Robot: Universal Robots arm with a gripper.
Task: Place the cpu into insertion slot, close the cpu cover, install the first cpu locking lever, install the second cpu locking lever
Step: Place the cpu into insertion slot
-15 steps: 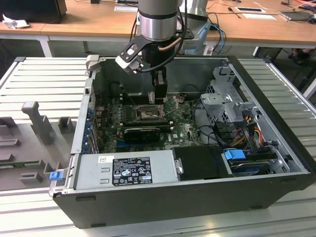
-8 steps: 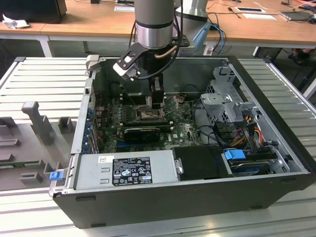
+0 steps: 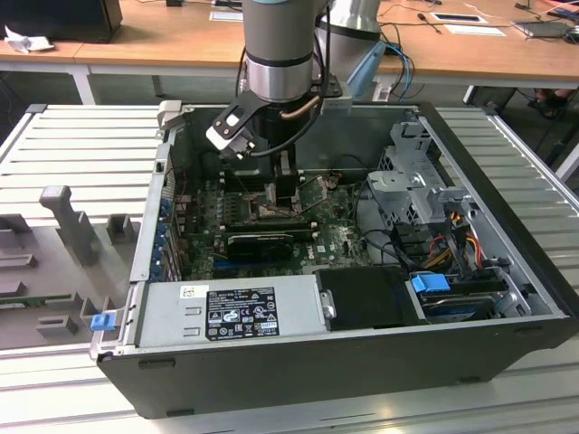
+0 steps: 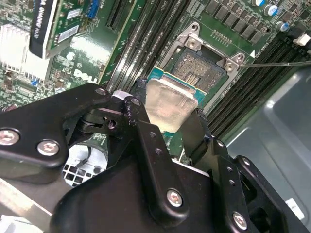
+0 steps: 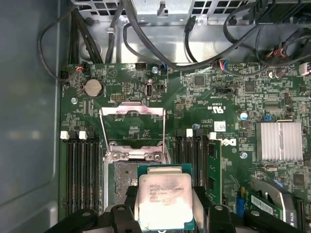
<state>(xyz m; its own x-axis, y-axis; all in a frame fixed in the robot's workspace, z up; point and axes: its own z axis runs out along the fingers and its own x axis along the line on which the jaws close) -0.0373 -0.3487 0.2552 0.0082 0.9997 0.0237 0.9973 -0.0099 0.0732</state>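
My gripper [image 4: 170, 127] is shut on the cpu [image 4: 167, 103], a flat square chip with a dull silver top and a green edge, held level between the two black fingers [image 4: 146, 133]. In the first wrist view the cpu [image 5: 163, 201] hangs a little above the insertion slot [image 5: 122, 182] and only partly over it. The black socket [image 4: 206, 65] lies uncovered inside its silver rim. The cpu cover [image 5: 133, 154] stands tipped up at the far end of the socket. In the exterior view the gripper [image 3: 276, 194] is low inside the computer case.
Long black memory slots [image 5: 80, 174] flank the socket on both sides. A long black card [image 3: 262, 242] lies in front of the socket, and a silver heatsink [image 5: 282, 141] stands to one side. Cable bundles [image 5: 160, 43] hang along the case wall. A drive cage [image 3: 421, 181] occupies the exterior view's right.
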